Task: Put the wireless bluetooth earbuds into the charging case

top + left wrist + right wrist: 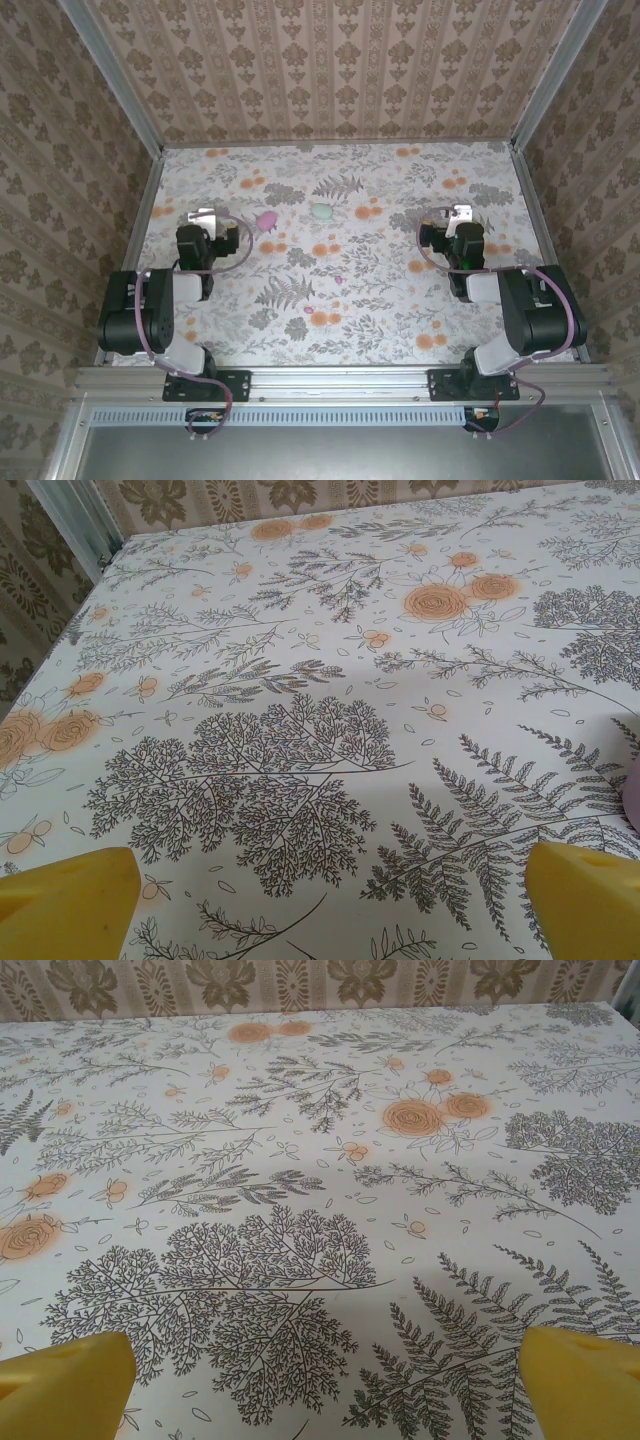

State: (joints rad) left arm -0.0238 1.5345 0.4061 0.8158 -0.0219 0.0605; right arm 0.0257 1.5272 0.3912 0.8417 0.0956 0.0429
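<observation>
While patterned wallpaper walls (330, 60) box in the floral-printed counter (400, 320), the left claw (205, 215) and right claw (458, 213) gape wide, holding nothing, and a tiny pink earbud (337, 279) lies mid-frame, below the pink case (267, 221) and mint case (321, 212).

We see bright, soft, even light over the flowered tablecloth (340, 300). Shadows are faint and have soft edges. The top view is slightly grainy. In both wrist views the yellow fingertips (70, 900) at the bottom corners are blurred; the cloth between them is sharp.
</observation>
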